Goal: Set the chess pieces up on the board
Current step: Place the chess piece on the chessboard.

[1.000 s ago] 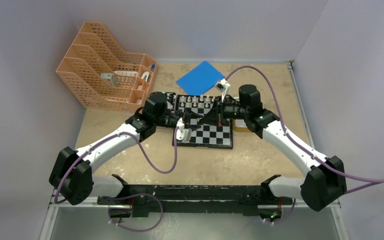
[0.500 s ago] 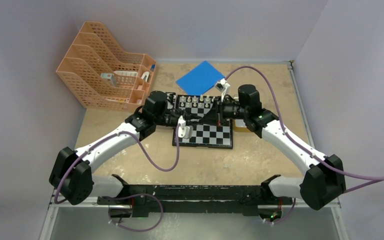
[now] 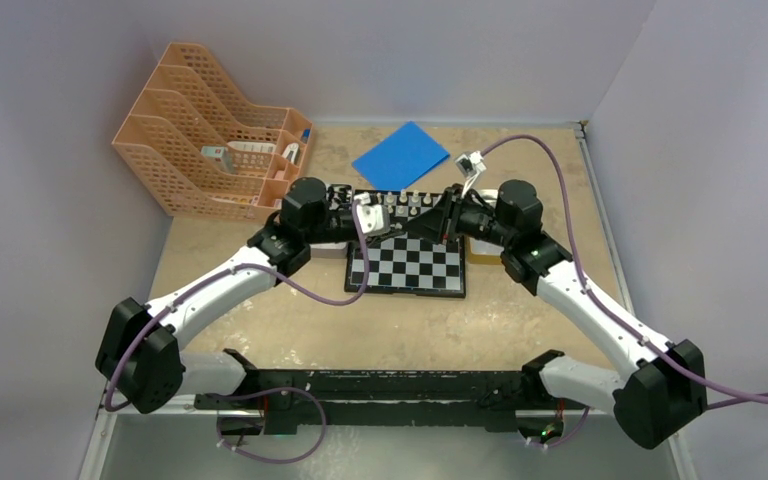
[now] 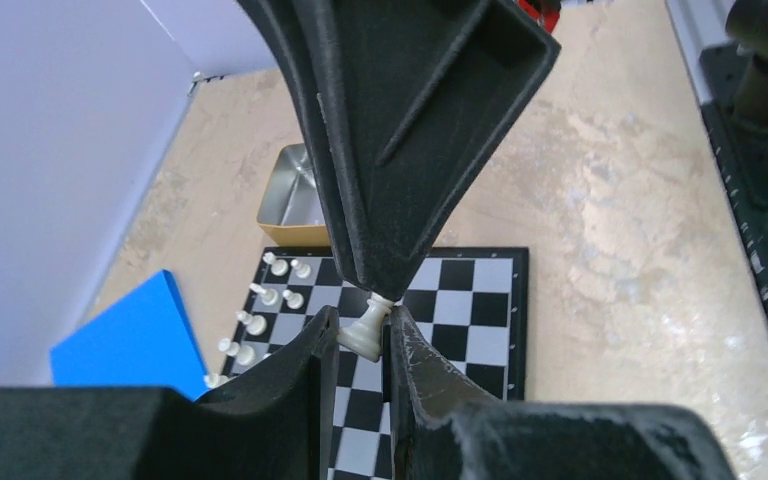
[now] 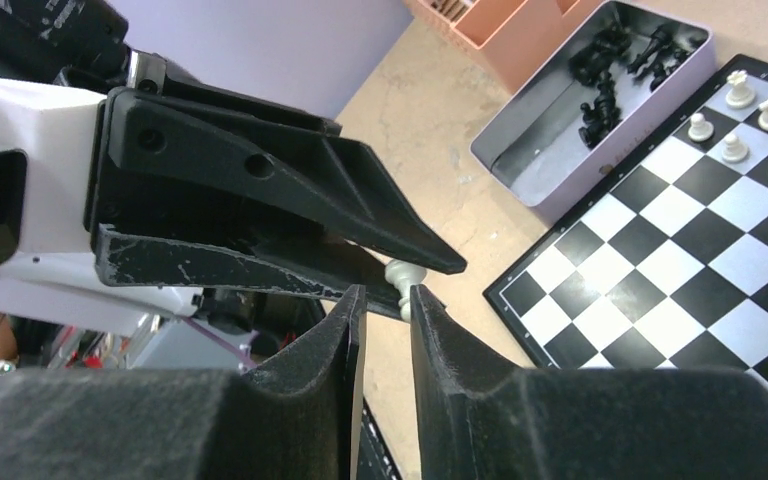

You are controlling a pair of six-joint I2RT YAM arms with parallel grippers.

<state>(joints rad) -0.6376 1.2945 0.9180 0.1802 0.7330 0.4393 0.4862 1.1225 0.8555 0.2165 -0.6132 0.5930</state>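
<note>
Above the far part of the board (image 3: 410,272) my two grippers meet tip to tip. The left gripper (image 4: 360,325) is shut on the base of a tilted white chess piece (image 4: 367,335). The piece's head (image 5: 403,273) lies between the tips of the right gripper (image 5: 385,293), which stands slightly open, with a gap on one side. In the top view the left gripper (image 3: 392,224) and right gripper (image 3: 412,226) hide the piece. Several white pieces (image 3: 400,203) stand on the board's far rows. Black pieces (image 5: 605,70) lie in a grey tin.
The grey tin (image 5: 560,160) sits by the board's left edge and a gold tin (image 4: 295,195) by its right edge. A blue sheet (image 3: 402,155) lies behind the board. An orange file rack (image 3: 210,150) stands at the back left.
The left gripper rose a little with the right gripper and shut on the white piece. The right gripper's jaws parted and its arm swung a little right.
</note>
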